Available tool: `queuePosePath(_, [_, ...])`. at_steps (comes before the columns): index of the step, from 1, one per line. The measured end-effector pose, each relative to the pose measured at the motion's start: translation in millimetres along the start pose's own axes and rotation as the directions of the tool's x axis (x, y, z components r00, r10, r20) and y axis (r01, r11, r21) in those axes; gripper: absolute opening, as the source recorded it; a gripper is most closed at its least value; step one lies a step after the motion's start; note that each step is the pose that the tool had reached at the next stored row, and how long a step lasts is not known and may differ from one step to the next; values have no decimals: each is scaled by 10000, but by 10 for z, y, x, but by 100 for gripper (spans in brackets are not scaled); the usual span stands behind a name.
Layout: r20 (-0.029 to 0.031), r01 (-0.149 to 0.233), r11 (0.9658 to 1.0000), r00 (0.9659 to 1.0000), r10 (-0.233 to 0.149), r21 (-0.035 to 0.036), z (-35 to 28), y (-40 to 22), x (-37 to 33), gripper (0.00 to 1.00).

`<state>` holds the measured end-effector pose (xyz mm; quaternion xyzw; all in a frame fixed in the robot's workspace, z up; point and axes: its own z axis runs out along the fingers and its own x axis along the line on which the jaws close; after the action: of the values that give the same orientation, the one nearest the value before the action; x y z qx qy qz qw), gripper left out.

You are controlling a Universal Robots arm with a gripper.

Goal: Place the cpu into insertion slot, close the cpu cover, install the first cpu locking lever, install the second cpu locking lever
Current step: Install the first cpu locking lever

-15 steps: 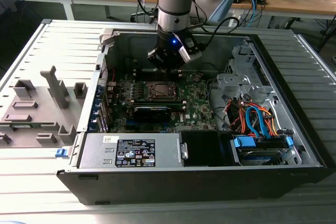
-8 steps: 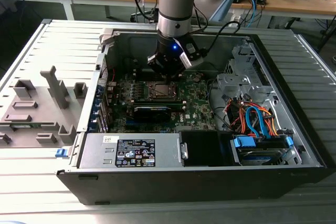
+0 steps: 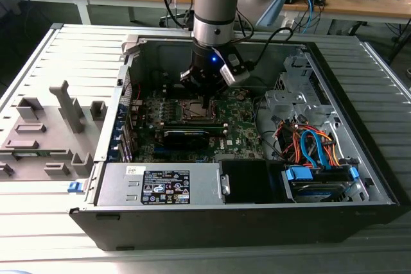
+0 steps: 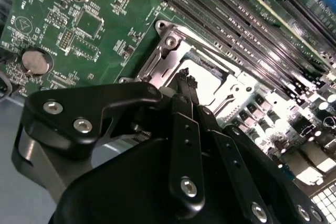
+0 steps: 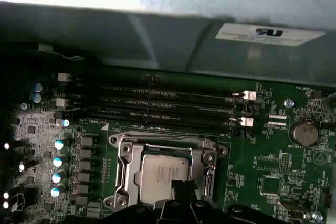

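Note:
The cpu (image 5: 157,174) lies flat in the insertion slot (image 3: 192,111) on the green motherboard, its dull silver top showing. The cpu cover (image 5: 125,167), a silver frame with a central window, lies down around the chip. In the second wrist view the cpu (image 4: 210,85) and the cpu cover (image 4: 167,51) sit just beyond my fingertips. My gripper (image 4: 187,80) hangs right over the socket's edge with its black fingers together and nothing between them. In the exterior view the gripper (image 3: 205,102) points straight down into the open computer case. I cannot make out the locking levers clearly.
Long black memory slots (image 5: 163,103) run beside the socket. A black card (image 3: 192,135) lies in front of it. The case walls (image 3: 128,68) surround the board, with a power supply (image 3: 160,184) at the front and a drive cage with coloured cables (image 3: 314,145) on the exterior view's right. A grey fixture (image 3: 45,133) stands outside.

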<state>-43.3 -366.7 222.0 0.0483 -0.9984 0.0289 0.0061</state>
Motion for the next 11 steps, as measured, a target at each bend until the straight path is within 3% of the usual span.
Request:
queuePosePath(3, [1, 0, 10000, 10000, 0, -3, -46, -5, 0, 11])
queuePosePath(6, [0, 0, 10000, 10000, 0, -1, -146, -11, 2, 11])
queuePosePath(11, [1, 0, 10000, 10000, 0, -4, -223, -16, 3, 11])
